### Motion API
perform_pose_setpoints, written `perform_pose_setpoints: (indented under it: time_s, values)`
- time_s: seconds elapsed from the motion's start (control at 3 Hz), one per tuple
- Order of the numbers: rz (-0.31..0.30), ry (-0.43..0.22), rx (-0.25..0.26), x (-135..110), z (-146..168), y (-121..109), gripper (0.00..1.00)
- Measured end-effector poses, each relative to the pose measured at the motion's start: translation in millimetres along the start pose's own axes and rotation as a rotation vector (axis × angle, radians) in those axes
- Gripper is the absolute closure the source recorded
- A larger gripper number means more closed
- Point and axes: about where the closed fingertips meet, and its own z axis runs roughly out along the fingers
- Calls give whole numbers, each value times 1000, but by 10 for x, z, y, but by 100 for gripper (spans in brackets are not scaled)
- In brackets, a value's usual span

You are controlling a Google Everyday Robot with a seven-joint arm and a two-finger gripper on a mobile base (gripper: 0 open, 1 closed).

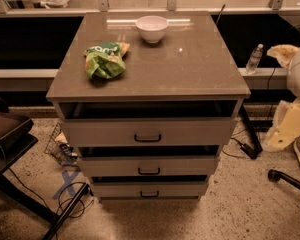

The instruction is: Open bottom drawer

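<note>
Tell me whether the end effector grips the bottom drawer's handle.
No: the handle of the bottom drawer is bare; the end effector is at the right edge of the view.
</note>
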Motion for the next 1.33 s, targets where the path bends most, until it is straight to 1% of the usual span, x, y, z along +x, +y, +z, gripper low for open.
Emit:
perform_pose_setpoints:
  time_s: [0.33, 0.67, 1.0, 1.33]
  values:
    - [19, -42, 16, 111, 319, -44, 0]
    - [28, -49, 13, 123, 416, -32, 0]
    - [59, -62, 1, 116, 833, 111, 0]
    - [129, -96, -32, 388, 1497, 443, 0]
